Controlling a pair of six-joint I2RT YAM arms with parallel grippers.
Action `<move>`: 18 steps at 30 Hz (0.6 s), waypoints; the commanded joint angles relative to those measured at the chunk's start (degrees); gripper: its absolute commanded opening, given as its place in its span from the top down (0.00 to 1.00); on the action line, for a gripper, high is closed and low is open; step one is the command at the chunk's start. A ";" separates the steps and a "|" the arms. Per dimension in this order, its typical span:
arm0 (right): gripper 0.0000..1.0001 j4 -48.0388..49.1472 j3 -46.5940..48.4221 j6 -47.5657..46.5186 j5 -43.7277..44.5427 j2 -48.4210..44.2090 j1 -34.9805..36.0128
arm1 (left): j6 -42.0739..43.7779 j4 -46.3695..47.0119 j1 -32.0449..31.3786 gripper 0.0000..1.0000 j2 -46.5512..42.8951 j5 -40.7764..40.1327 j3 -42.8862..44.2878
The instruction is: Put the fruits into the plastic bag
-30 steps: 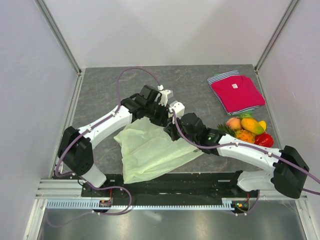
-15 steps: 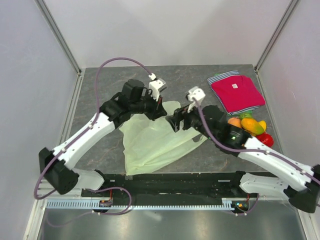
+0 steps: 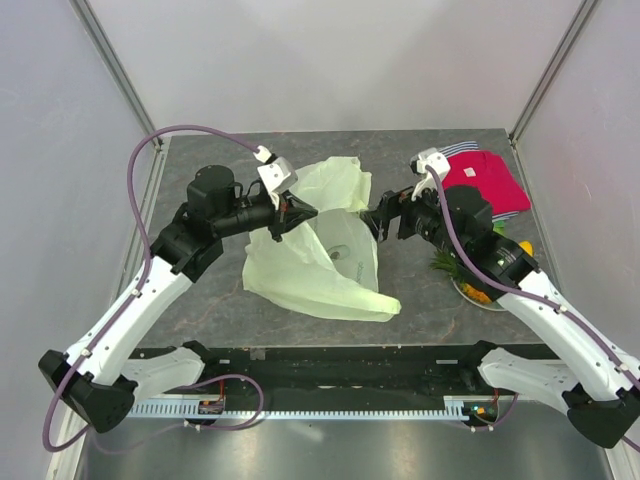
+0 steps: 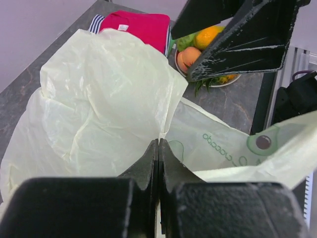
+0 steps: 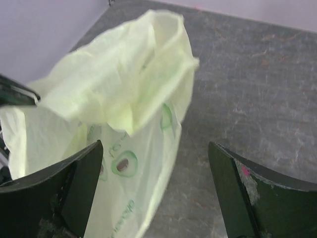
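The pale-green plastic bag (image 3: 325, 255) hangs lifted off the table, its mouth gaping to the right. My left gripper (image 3: 292, 212) is shut on the bag's upper edge; in the left wrist view the jaws (image 4: 158, 145) meet on the thin film of the bag (image 4: 99, 94). My right gripper (image 3: 385, 222) hovers just right of the bag, open and holding nothing. In the right wrist view the bag (image 5: 119, 94) fills the space ahead of the spread right gripper (image 5: 156, 148). The fruits (image 3: 470, 285) lie on a plate at the right, mostly hidden under my right arm; the left wrist view shows the fruits (image 4: 195, 49) as well.
A folded red shirt (image 3: 497, 178) lies at the back right, also in the left wrist view (image 4: 141, 25). The plate (image 3: 492, 305) holding the fruits sits near the right wall. Grey table (image 3: 200, 300) shows left of the bag.
My left gripper has risen and pulled back left with the bag, lifting it upright. My right gripper let go of the bag, opened wide and drew away to the right.
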 commanded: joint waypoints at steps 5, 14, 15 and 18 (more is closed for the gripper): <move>0.05 -0.30 -9.15 3.16 -7.07 -5.13 -0.71 | -0.43 6.72 4.51 0.98 -1.57 4.90 -3.82; 0.05 10.43 -19.62 5.98 -7.78 2.41 -0.79 | -1.49 8.48 5.39 0.98 -2.18 8.59 -5.40; 0.05 10.69 -19.62 5.71 -6.47 2.95 -0.71 | -1.49 8.48 5.56 0.99 -2.27 8.76 -5.40; 0.04 12.10 -20.14 4.92 -6.45 4.88 -2.37 | -1.66 8.74 5.92 0.99 -2.36 9.20 -5.58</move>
